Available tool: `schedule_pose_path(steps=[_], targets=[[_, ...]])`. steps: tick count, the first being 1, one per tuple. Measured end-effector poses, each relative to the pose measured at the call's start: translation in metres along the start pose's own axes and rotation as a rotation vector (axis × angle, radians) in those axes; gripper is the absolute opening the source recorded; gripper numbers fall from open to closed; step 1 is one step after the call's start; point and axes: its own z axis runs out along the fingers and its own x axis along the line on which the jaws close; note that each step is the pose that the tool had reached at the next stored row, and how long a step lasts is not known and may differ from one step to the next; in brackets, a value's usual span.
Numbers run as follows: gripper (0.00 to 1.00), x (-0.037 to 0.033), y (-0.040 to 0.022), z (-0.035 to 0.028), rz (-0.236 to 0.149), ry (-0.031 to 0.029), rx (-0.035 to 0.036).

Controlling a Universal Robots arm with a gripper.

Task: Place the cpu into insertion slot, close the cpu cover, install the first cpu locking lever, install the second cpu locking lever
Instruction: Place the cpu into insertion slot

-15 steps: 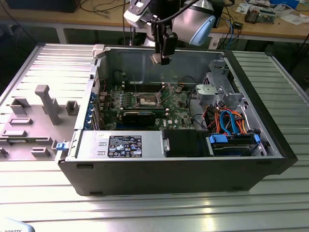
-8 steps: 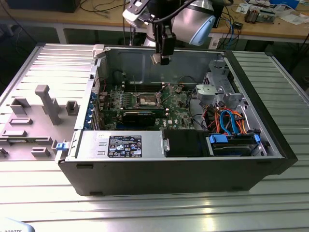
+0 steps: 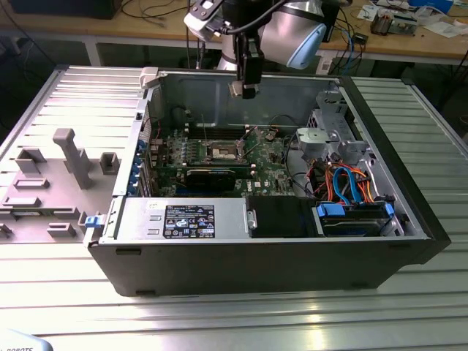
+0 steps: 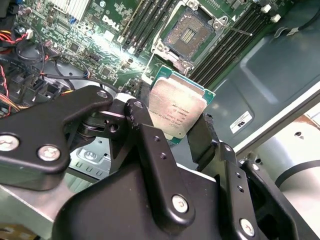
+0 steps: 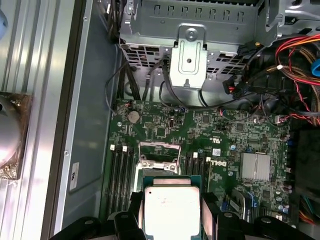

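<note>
My claw (image 4: 172, 122) was pressed onto the cpu (image 4: 177, 110), a small flat square chip with a plain silver-grey metal top and a thin green edge. It pinched the chip by two opposite sides between black fingers (image 4: 142, 125). In the exterior view I hung high over the open black computer case (image 3: 256, 263), which sat on a ribbed grey metal counter (image 3: 219, 322). The chip was in the air, well apart from the green circuit board (image 5: 240, 135) below.

The insertion slot (image 4: 191, 34), a square socket with a dull gold-brown contact field and a silver rim, lay uncovered on that board. It was flanked by long narrow black memory slots (image 4: 225, 47). In the first wrist view the chip hid part of the socket, so I judged I was roughly above it but could not tell how squarely.

The worst risk, as I judged it, was landing the chip skewed or turned the wrong way. One corner would then dig into the fine contacts and bend them. A grip on thin edges could also let the chip slide or tip during descent. Drifting sideways would put it on the rim or the memory slots.
</note>
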Motion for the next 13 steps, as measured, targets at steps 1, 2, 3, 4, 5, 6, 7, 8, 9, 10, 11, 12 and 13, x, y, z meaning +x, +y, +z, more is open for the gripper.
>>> schedule_pose_path(steps=[1,2,3,4,5,6,7,8,9,10,11,12,13], targets=[[0.54,0.0,0.0,0.0,0.01,-0.0009,-0.0002],[0.54,0.0,0.0,0.0,0.019,-0.0017,-0.0004],[0.54,0.0,-0.0001,0.0,0.024,-0.0021,-0.0004],[0.54,0.0,-0.0001,0.0003,0.028,-0.0021,0.002],[0.54,0.0,-0.0001,0.0006,0.032,-0.0019,0.0098],[0.54,0.0,-0.0002,0.0009,0.035,-0.0016,0.0193],[0.54,0.0,-0.0002,0.0013,0.038,-0.0009,0.0301],[0.54,0.0,-0.0002,0.0016,0.04,-0.0007,0.0363],[0.54,0.0,-0.0002,0.0019,0.042,-0.0004,0.0408],[0.54,0.0,-0.0003,0.0021,0.043,-0.0005,0.0428],[0.54,0.0,-0.0003,0.0024,0.044,-0.0005,0.0441],[0.54,0.0,-0.0003,0.0025,0.045,-0.0005,0.0451],[0.54,0.0,-0.0003,0.0027,0.046,-0.0004,0.0462]])
